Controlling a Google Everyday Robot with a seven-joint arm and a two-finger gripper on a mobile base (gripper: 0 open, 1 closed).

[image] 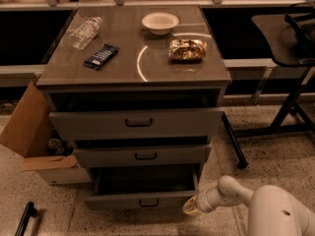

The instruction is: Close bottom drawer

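bottom drawer (pixel 142 200) part open, end effector (pixel 191 206) at its right front corner

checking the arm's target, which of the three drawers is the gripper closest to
The bottom drawer, the lowest one with the low front and small pull. The gripper sits at its front right corner; the middle drawer and top drawer sit higher.

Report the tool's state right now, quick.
The tool: closed. It sits low, by the right end of the front of the bottom drawer, which is partly open.
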